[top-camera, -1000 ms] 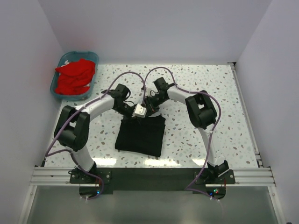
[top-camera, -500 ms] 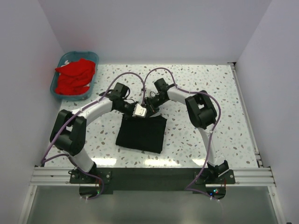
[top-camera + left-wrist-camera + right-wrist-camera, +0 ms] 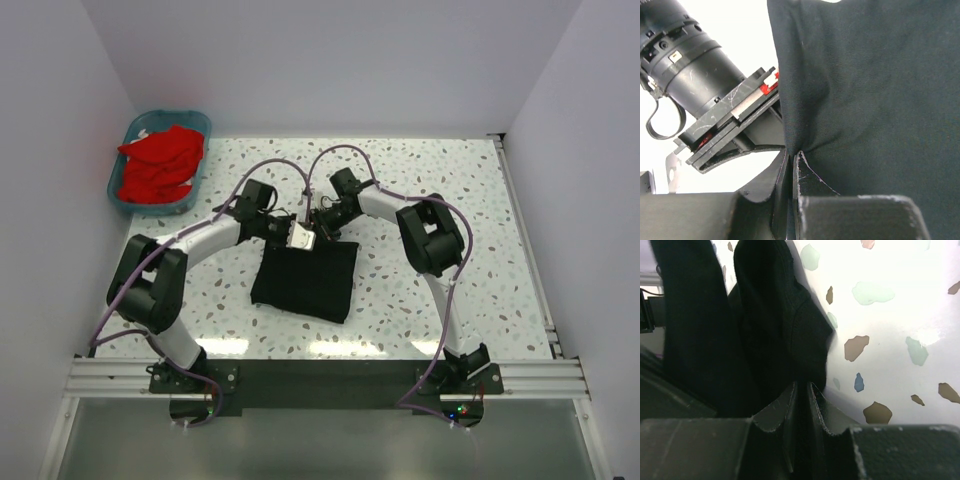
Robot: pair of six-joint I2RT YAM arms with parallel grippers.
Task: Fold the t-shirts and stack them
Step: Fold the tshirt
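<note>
A folded black t-shirt (image 3: 305,282) lies on the speckled table, mid-front. My left gripper (image 3: 292,241) is shut on its far edge near the left; the pinched black cloth (image 3: 865,100) fills the left wrist view. My right gripper (image 3: 322,234) is shut on the same far edge just to the right; black cloth (image 3: 775,325) bunches at its fingertips. The two grippers are close together. Several red t-shirts (image 3: 158,165) are piled in the teal basket (image 3: 131,130) at the far left.
White walls close in the table on the left, back and right. The right arm's wrist (image 3: 695,65) shows close by in the left wrist view. Bare speckled table (image 3: 450,200) lies to the right of the shirt.
The left gripper has drawn the black shirt's far edge a little away from the arm bases, and the shirt has slid with it. The left arm's elbow has swung leftward.
</note>
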